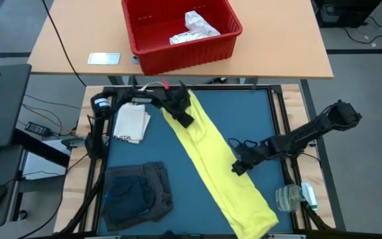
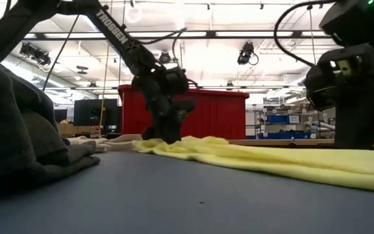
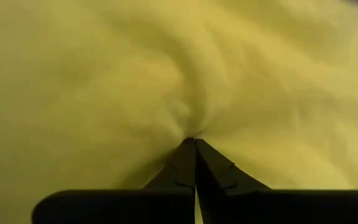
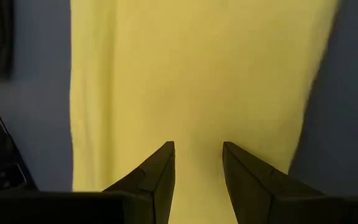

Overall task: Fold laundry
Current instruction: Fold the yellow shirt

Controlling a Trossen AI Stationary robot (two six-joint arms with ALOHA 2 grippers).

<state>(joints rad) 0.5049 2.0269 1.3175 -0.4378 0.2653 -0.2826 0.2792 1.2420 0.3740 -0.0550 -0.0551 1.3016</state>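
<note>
A long yellow garment [image 1: 217,166] lies flat on the blue table, running slantwise from the far middle to the near right corner. My left gripper [image 1: 183,118] is shut on the garment's far end. My right gripper [image 1: 237,167] hangs open above the garment's right edge about halfway along it. In the right wrist view its fingers [image 4: 166,168] are spread over the yellow cloth [image 4: 197,74] and hold nothing. A dark grey garment [image 1: 138,192] lies folded at the near left. My left gripper pinches a small pucker of the yellow cloth [image 3: 190,132] between its two fingertips, near the garment's far end. The fingers come from above, slanting down. Creases run out from the pinch, and the garment around it still lies on the table [image 2: 174,142].
A small cream tote bag [image 1: 131,123] lies at the far left of the blue table [image 1: 257,113]. A clear plastic item [image 1: 292,197] sits at the near right corner. A red bin [image 1: 144,40] holding a white item [image 1: 194,28] stands on the wooden table beyond.
</note>
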